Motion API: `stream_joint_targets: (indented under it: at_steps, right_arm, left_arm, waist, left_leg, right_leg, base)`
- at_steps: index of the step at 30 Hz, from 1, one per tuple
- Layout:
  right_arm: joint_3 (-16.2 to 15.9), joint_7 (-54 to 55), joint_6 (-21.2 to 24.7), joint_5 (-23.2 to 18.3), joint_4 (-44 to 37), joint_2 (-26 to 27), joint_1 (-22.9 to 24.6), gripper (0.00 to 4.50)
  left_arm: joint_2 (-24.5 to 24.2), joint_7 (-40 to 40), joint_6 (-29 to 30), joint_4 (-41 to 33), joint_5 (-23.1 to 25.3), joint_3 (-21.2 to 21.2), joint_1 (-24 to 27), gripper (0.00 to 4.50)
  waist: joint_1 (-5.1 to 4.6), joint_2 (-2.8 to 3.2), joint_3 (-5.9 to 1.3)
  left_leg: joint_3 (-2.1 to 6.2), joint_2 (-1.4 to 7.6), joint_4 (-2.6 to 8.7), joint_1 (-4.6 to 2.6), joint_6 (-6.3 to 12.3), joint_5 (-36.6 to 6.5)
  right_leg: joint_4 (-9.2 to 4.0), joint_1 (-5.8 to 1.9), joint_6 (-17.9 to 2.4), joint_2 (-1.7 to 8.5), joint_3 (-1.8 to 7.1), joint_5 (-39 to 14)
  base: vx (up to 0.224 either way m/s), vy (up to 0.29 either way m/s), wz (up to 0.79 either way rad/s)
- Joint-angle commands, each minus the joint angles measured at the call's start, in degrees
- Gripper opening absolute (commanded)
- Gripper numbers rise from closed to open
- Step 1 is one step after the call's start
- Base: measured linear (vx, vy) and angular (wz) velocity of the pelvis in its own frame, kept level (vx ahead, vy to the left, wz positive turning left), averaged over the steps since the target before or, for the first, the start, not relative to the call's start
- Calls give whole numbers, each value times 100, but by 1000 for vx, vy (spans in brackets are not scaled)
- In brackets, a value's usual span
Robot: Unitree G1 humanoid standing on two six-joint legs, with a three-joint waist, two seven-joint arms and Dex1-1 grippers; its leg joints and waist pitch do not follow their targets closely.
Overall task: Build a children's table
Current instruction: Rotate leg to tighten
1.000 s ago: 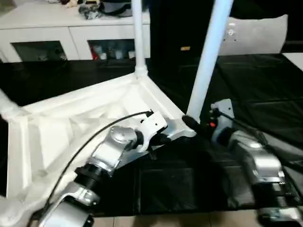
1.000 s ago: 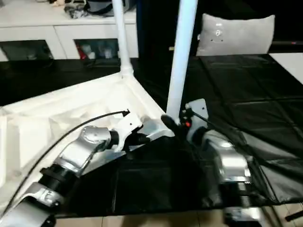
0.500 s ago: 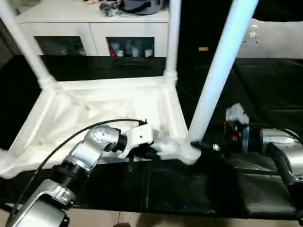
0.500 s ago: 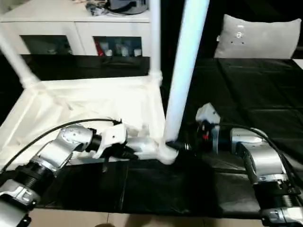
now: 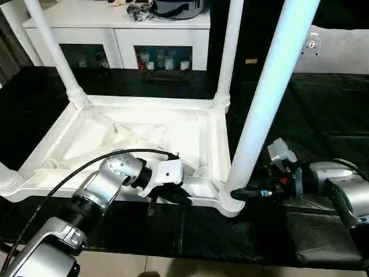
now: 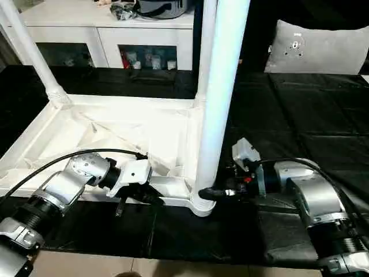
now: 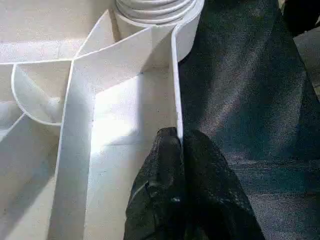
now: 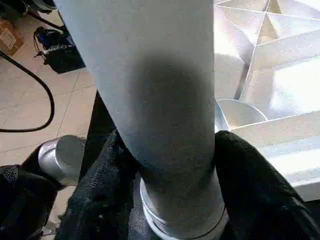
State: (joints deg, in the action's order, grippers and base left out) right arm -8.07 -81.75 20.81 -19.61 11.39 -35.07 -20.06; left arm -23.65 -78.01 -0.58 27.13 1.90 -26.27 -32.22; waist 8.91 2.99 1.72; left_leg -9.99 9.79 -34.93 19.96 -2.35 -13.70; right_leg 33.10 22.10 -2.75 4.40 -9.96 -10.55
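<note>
**Both grippers on the upturned table's near right corner**

Black cloth covers the worktable (image 5: pixel 323 115), with a white cabinet (image 5: pixel 115 34) behind it, and the table top (image 5: pixel 144 130) lies upside down on the cloth, ribs up. Legs stand in the far left, far right and near right sockets; a white stub shows at the near left corner.

Left arm reaches in low from the near left, forearm angled up toward the near rim. Left gripper (image 7: pixel 182 145) is clenched on that thin rim wall, one finger inside, one outside, just left of the corner socket.

Right arm lies almost level from the right, wrist turned inward. Right gripper (image 8: pixel 170 165) has a finger (image 8: pixel 250 175) on either side of the near right leg (image 5: pixel 268 98), right at its base above the socket collar; the pads press against the tube.

The rim sits close to the worktable's near edge. Off to the right, bare cloth runs well out toward a grey pillow (image 6: pixel 317 49).
</note>
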Motion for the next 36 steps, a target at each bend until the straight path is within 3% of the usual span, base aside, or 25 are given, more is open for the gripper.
stream_joint_targets:
  at_steps: [1,3,6,8,9,10,11,12,13,15,18,22,24,26,30,32,34,36]
  right_arm:
    - [-39,-59,160,-140,-250,-8,83,204]
    - [-17,-35,259,-215,-312,0,115,201]
    - [229,538,929,-597,-674,276,228,198]
    - [302,915,1108,-607,-779,430,268,198]
    - [334,1326,1202,-496,-811,609,280,198]
    - [356,1989,1268,-216,-760,910,238,198]
    - [356,1989,1268,-216,-760,910,238,198]
    - [370,2730,1297,141,-592,1263,139,198]
    - [417,3401,1399,438,-347,1570,21,198]
    - [458,3705,1470,531,-243,1717,-32,198]
    - [684,4964,1448,795,158,2327,-290,198]
    - [819,5418,1181,820,303,2637,-381,198]
    - [956,5449,1065,779,340,2780,-402,251]
    - [1031,5312,983,699,300,2775,-377,271]
    - [1057,4676,770,521,190,2373,-246,311]
    - [1034,4543,714,496,184,2272,-220,315]
    - [1067,4008,521,411,160,1887,-170,355]
    - [1088,3708,411,399,162,1685,-158,371]
  left_arm:
    - [72,-186,-9,-18,56,-204,-27,0]
    - [106,-103,74,-34,31,-162,-16,0]
    - [318,480,726,-124,21,42,-19,0]
    - [429,779,1065,-177,70,116,-21,0]
    - [586,1052,1379,-227,44,209,-12,0]
    - [806,1385,1756,-282,-11,330,-2,0]
    - [806,1385,1756,-282,-11,330,-2,0]
    - [1037,1763,2083,-301,-1,426,-17,0]
    - [1261,2214,2224,-172,95,510,-92,0]
    - [1368,2431,2260,-84,141,550,-139,0]
    - [1803,3348,2359,387,310,716,-419,0]
    - [2043,3766,2518,425,429,827,-530,0]
    - [2080,3770,2519,382,481,798,-531,0]
    - [2030,3596,2379,324,441,726,-485,0]
    - [1758,3161,2008,269,423,565,-350,0]
    - [1703,3091,1957,261,425,532,-328,0]
    - [1454,2720,1645,232,454,416,-246,0]
    - [1329,2499,1513,210,436,388,-208,0]
  waist:
    - [-19,-122,-350]
    - [-10,-125,-349]
    - [9,-123,-343]
    - [4,-140,-318]
    - [-20,-147,-291]
    - [-45,-117,-277]
    - [-82,-128,-255]
    - [-104,-120,-247]
    - [-250,-133,-242]
    - [-362,-138,-243]
    - [-502,-126,-230]
    - [-547,-99,-256]
    - [-538,-94,-276]
    - [-537,-97,-286]
    - [-503,-97,-313]
    - [-471,-98,-359]
    - [-446,-109,-392]
    - [-401,-119,-373]
  left_leg:
    - [172,498,362,2,629,8]
    - [166,492,364,2,628,26]
    - [173,529,373,-8,608,62]
    - [163,492,390,-8,519,-47]
    - [142,444,403,-30,423,-225]
    - [132,401,406,-37,337,-331]
    - [131,401,417,-42,284,-397]
    - [140,387,419,-67,229,-476]
    - [180,356,432,-16,75,-588]
    - [168,315,407,-75,108,-757]
    - [168,284,398,-113,148,-913]
    - [198,344,437,-79,255,-832]
    - [215,383,451,-53,301,-667]
    - [219,404,457,-33,360,-543]
    - [212,422,436,-12,507,-245]
    - [209,440,398,16,656,86]
    - [204,431,345,52,836,433]
    - [186,407,317,81,946,432]
  right_leg:
    - [-359,-320,-429,646,497,-1265]
    - [-364,-326,-419,645,501,-1282]
    - [-365,-317,-426,652,513,-1300]
    - [-421,-318,-360,657,494,-1589]
    - [-492,-312,-255,651,475,-1999]
    - [-551,-311,-135,643,456,-2327]
    - [-579,-297,-79,624,440,-2454]
    - [-621,-279,-24,621,413,-2617]
    - [-653,-344,142,612,337,-2833]
    - [-731,-311,288,597,323,-2956]
    - [-810,-289,318,581,270,-3113]
    - [-759,-323,232,615,323,-2685]
    - [-680,-342,64,633,380,-2290]
    - [-617,-355,-112,653,421,-1989]
    - [-513,-379,-358,662,467,-1432]
    - [-399,-399,-502,668,492,-865]
    - [-304,-389,-641,670,495,-360]
    - [-309,-372,-645,665,490,-332]
  base:
    - [0,0,0]
    - [0,0,0]
    - [0,0,0]
    - [0,0,0]
    - [0,0,0]
    - [0,0,0]
    - [0,0,0]
    - [0,0,0]
    - [0,0,0]
    - [0,0,0]
    - [0,0,0]
    - [0,0,0]
    - [0,0,0]
    - [0,0,0]
    - [0,0,0]
    - [0,0,0]
    - [0,0,0]
    - [0,0,0]
